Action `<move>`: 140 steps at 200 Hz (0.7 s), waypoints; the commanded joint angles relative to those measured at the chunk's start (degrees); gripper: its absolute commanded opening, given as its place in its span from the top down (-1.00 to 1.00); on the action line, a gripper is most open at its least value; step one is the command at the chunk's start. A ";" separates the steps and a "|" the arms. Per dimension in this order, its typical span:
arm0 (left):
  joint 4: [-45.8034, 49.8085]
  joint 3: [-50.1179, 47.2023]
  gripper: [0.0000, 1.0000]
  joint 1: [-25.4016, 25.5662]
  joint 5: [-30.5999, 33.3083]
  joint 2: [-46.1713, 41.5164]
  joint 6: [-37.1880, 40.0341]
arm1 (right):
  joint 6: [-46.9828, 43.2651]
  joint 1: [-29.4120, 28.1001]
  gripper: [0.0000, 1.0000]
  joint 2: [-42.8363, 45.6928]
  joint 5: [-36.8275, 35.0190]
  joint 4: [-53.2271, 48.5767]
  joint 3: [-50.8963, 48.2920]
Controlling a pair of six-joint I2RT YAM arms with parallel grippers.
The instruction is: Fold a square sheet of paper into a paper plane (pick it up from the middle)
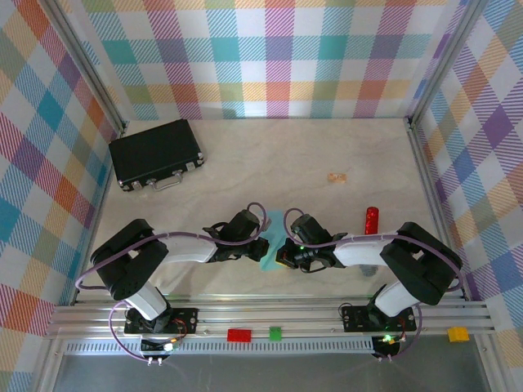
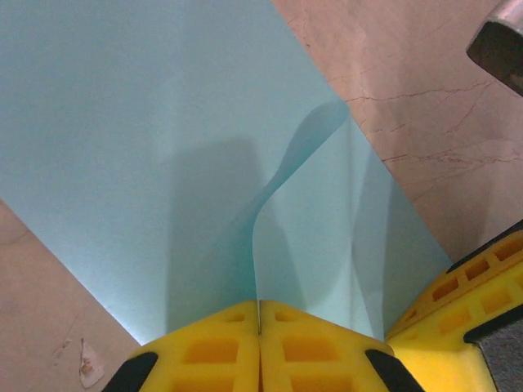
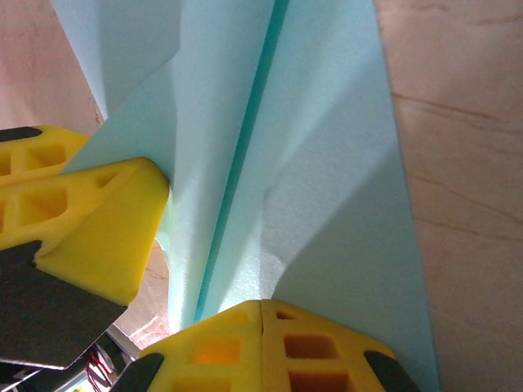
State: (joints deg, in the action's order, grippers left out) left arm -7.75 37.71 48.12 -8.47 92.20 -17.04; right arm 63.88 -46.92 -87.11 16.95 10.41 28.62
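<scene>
The light turquoise square sheet of paper [image 1: 272, 238] is held just above the table's near middle, between my two grippers. It is folded into layers, with a darker centre crease [image 3: 245, 155] running away from the right wrist camera. My left gripper [image 1: 260, 245] is shut on one edge of the sheet [image 2: 163, 163], its yellow fingertips [image 2: 237, 343] pressed together on the paper. My right gripper [image 1: 285, 250] is shut on the opposite edge [image 3: 327, 163], close to the left gripper's yellow finger [image 3: 90, 220]. Whether the paper has the shape of a paper plane I cannot tell.
A black case [image 1: 156, 153] lies at the back left. A small tan scrap [image 1: 337, 176] sits at the back right of centre, and a red marker [image 1: 372, 220] lies beside the right arm. Plaid walls close in three sides.
</scene>
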 commanded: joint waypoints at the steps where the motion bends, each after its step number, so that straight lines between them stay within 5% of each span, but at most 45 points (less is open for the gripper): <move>1: 0.46 0.43 0.84 -0.82 0.12 1.28 1.66 | 0.03 -0.18 0.87 -0.26 -2.40 -7.08 -1.56; 140: 0.33 -2.38 0.89 -3.02 -5.78 3.72 -4.95 | 2.15 0.29 0.73 8.82 -5.32 -5.40 -0.32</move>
State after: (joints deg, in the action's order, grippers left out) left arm -10.22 36.97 46.33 -13.06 93.08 -19.46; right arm 64.53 -46.89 -81.76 14.31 6.87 28.60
